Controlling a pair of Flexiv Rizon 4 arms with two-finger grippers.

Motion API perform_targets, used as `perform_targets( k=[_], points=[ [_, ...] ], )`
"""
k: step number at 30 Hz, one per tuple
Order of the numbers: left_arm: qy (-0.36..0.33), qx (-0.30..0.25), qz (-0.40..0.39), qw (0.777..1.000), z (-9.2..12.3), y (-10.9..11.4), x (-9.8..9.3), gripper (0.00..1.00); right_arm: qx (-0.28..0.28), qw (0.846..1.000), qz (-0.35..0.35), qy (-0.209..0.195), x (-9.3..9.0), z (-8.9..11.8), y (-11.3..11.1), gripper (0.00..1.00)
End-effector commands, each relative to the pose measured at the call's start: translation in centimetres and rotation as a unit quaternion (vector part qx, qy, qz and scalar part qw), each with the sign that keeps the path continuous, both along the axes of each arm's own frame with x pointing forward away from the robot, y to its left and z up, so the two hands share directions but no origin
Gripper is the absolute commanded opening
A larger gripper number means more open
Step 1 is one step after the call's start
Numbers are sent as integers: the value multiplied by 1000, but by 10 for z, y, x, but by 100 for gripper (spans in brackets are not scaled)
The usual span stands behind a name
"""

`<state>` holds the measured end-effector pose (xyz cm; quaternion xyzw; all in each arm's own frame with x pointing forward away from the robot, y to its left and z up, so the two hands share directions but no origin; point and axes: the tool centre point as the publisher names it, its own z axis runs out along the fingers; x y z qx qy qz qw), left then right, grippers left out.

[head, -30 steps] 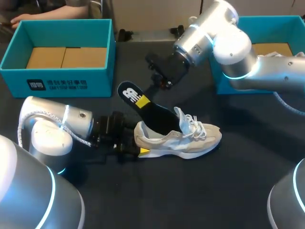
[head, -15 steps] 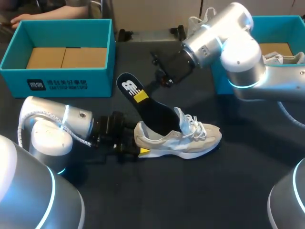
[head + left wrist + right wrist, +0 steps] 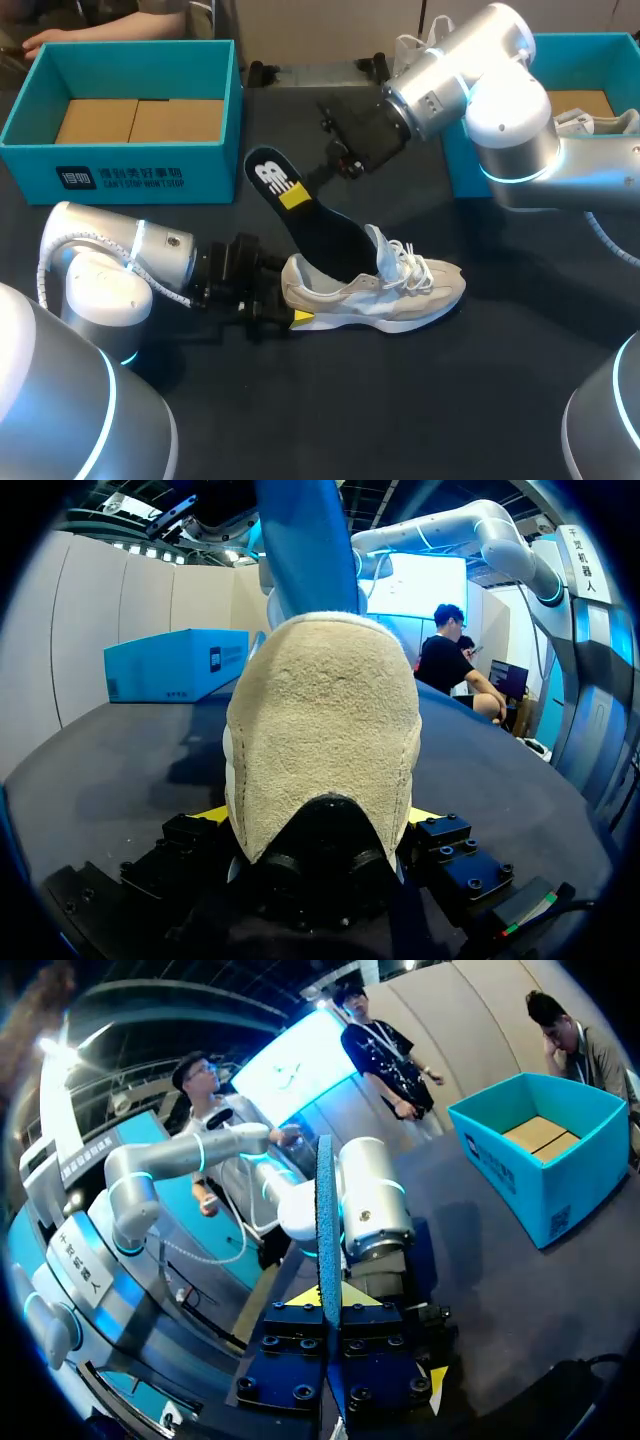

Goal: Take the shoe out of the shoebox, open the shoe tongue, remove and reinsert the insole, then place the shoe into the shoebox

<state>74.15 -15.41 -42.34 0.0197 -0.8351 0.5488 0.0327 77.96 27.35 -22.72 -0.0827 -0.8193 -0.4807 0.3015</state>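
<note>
The left claw (image 3: 278,300) clamps the heel of the beige suede sneaker (image 3: 400,295) resting on the dark surface (image 3: 400,400); the right claw (image 3: 336,168) pinches the black insole (image 3: 312,215) slanting up out of it.

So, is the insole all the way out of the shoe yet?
No, the insole has its front end tucked inside the shoe, with only its heel end sticking up and out.
</note>
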Motion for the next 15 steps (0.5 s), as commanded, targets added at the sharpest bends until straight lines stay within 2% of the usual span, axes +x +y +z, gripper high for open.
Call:
perform_targets(
  k=[1, 8, 10, 15],
  points=[
    [0, 1, 0, 1000, 0, 0, 0, 0, 5, 1000, -15, 7, 0, 17, 2, 0],
    [0, 1, 0, 1000, 0, 0, 0, 0, 31, 998, -40, 28, 3, 56, 2, 0],
    [0, 1, 0, 1000, 0, 0, 0, 0, 50, 997, -47, 41, 2, 64, 2, 0],
    [0, 1, 0, 1000, 0, 0, 0, 0, 111, 989, -82, 45, -1, 84, 1, 0]
  ],
)
